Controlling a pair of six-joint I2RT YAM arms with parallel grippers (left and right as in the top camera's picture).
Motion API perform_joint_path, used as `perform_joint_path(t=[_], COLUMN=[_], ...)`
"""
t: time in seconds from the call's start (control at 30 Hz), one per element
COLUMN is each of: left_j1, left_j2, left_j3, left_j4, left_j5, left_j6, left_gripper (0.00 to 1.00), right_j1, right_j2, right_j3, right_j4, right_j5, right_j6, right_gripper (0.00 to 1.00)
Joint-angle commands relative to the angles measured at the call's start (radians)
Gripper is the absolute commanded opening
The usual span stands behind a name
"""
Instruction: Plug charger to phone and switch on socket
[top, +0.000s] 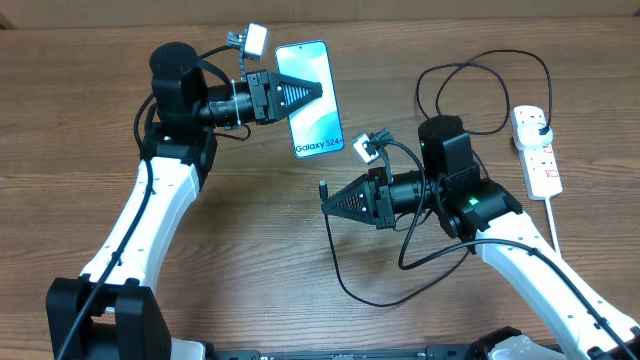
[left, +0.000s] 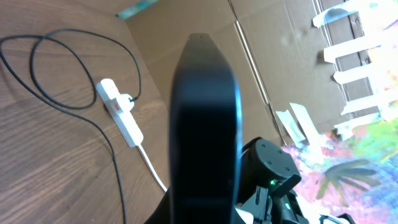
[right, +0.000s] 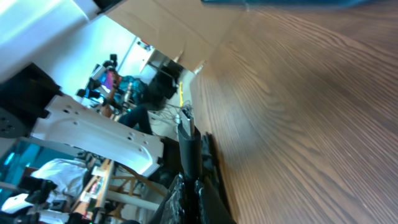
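My left gripper (top: 316, 92) is shut on the phone (top: 312, 110), gripping its side; the cyan screen faces up and its text end points toward the right arm. In the left wrist view the phone (left: 205, 118) shows edge-on and dark. My right gripper (top: 330, 200) is shut on the connector tip (top: 323, 189) of the charger cable (top: 345, 285), just short of the phone's lower edge and apart from it. In the right wrist view the tip (right: 186, 134) sticks out of the shut fingers (right: 190, 190). The white plug (top: 541, 124) sits in the white socket (top: 538, 160).
The black cable loops on the table behind the right arm (top: 480, 75) and beside it (top: 410, 260). The socket's thick white cord (top: 553, 225) runs toward the front right. The socket (left: 119, 112) and cable loops also show in the left wrist view, with cardboard beyond the table.
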Motion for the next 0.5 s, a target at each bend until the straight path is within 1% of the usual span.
perform_joint_path(t=[0.0, 0.2, 0.47], left_j1=[-0.008, -0.007, -0.008], left_j2=[-0.010, -0.010, -0.010], left_j3=[0.011, 0.011, 0.011], left_j4=[0.012, 0.012, 0.012], left_j5=[0.061, 0.143, 0.164], left_j6=[-0.019, -0.018, -0.016], left_gripper=[0.04, 0.04, 0.04], right_j1=[-0.004, -0.004, -0.004], right_j2=[-0.003, -0.003, -0.003], right_j3=[0.005, 0.005, 0.005], right_j4=[0.029, 0.086, 0.109], right_j5=[-0.019, 0.018, 0.024], right_j6=[0.084, 0.137, 0.148], right_gripper=[0.04, 0.04, 0.04])
